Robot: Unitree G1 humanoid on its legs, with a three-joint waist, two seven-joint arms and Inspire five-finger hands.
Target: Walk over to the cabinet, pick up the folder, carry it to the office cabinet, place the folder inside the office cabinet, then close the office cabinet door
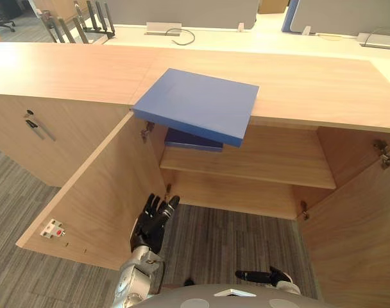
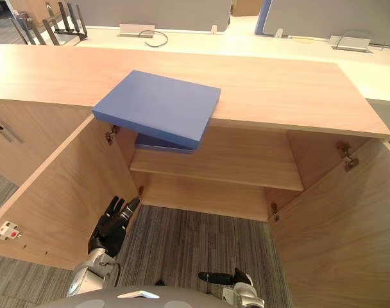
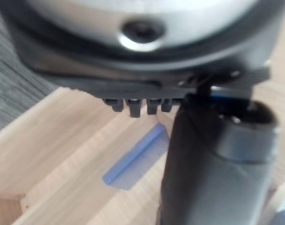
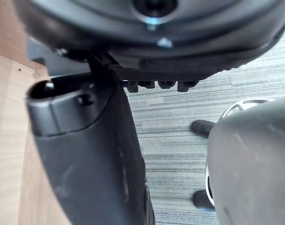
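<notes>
A light blue folder [image 1: 198, 106] lies on the wooden cabinet top [image 1: 310, 83], one corner jutting out over the open compartment. Beneath it a darker blue folder [image 1: 194, 141] rests on the inner shelf [image 1: 272, 160]. My left hand [image 1: 153, 221] is raised low in front of the cabinet beside the open left door [image 1: 99, 192], fingers straight and spread, holding nothing. The left wrist view looks past that hand [image 3: 213, 173] at a blue folder edge [image 3: 135, 157]. My right hand [image 1: 265, 277] hangs low over the carpet, fingers straight, empty.
Both cabinet doors stand open; the right door [image 1: 355, 224] reaches out toward me. A closed cabinet door with a handle [image 1: 38, 125] is on the left. Behind the cabinet runs a white desk [image 1: 201, 35] with cables and screens. Grey carpet [image 1: 233, 237] lies between the doors.
</notes>
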